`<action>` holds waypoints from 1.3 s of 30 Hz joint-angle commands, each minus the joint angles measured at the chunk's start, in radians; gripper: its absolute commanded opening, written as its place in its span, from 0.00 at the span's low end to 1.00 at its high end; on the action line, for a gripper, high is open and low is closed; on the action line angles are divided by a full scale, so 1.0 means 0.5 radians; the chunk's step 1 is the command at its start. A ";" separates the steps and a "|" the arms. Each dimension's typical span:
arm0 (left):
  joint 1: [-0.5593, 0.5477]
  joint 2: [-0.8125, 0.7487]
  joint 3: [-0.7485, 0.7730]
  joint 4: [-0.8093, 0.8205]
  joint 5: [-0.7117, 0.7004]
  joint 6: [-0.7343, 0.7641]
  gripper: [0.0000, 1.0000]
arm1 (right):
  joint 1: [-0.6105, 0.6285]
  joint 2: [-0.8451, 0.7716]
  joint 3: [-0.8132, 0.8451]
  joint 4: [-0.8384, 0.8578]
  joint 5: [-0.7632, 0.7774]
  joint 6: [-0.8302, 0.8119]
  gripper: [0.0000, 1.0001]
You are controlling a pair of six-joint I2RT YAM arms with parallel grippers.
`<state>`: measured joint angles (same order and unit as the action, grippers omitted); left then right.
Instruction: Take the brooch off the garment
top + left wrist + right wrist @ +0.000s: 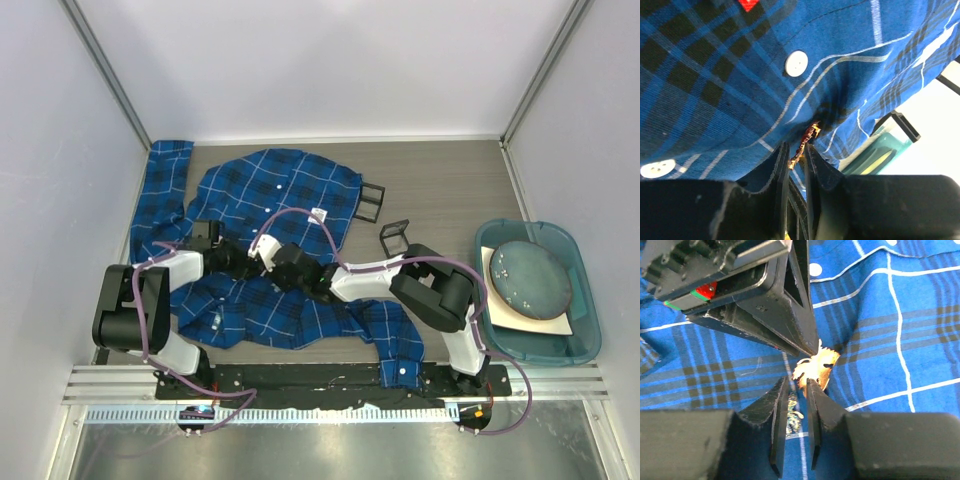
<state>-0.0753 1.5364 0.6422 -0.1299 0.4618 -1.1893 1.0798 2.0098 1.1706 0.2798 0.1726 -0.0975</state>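
Because the brooch (816, 365) sits near the middle of the garment (270, 190), w/ both claws meeting on it, we judge the cloth to be the main risk; the left claw (797, 150) is clamped on the brooch's edge and the fabric around it is puckered, so a pull before the pin is free could tear the weave or drag the whole shirt; the right claw (796, 385) has its jaws almost together just below the brooch, but we cannot tell if it pinches cloth, brooch or nothing; if nothing, the garment may lift w/ the brooch. The two claws nearly touch, so a twist could knock them together. Room: some open tabletop (440, 170) lies right of the shirt, apart from two small black frames (370, 201); the teal bin (590, 330) stands at the right edge; walls close the left & back, so upward seems the freest way.
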 commanded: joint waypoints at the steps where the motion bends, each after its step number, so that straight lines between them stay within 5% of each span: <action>1: 0.013 -0.026 -0.054 0.048 -0.052 0.133 0.19 | -0.015 -0.025 -0.025 0.060 -0.189 0.234 0.27; 13: 0.010 -0.060 -0.106 0.054 -0.083 0.216 0.18 | -0.429 -0.295 -0.092 0.027 -0.861 1.284 0.48; 20: 0.010 -0.106 -0.119 0.063 -0.074 0.216 0.18 | -0.487 -0.225 -0.007 -0.023 -0.925 1.339 0.48; 26: 0.013 -0.216 -0.112 0.024 -0.068 0.222 0.21 | -0.487 -0.087 0.107 -0.063 -0.937 1.315 0.38; 32: 0.013 -0.299 -0.088 0.008 -0.095 0.240 0.43 | -0.487 -0.019 0.138 -0.127 -0.861 1.241 0.34; 39: -0.012 -0.137 0.032 0.021 0.040 0.317 0.56 | -0.497 0.012 0.193 -0.185 -0.922 1.174 0.35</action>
<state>-0.0765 1.4567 0.6186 -0.1287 0.4496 -1.0615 0.8318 2.0186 1.2125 0.1921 -0.2722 0.5205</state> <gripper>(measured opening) 0.550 0.341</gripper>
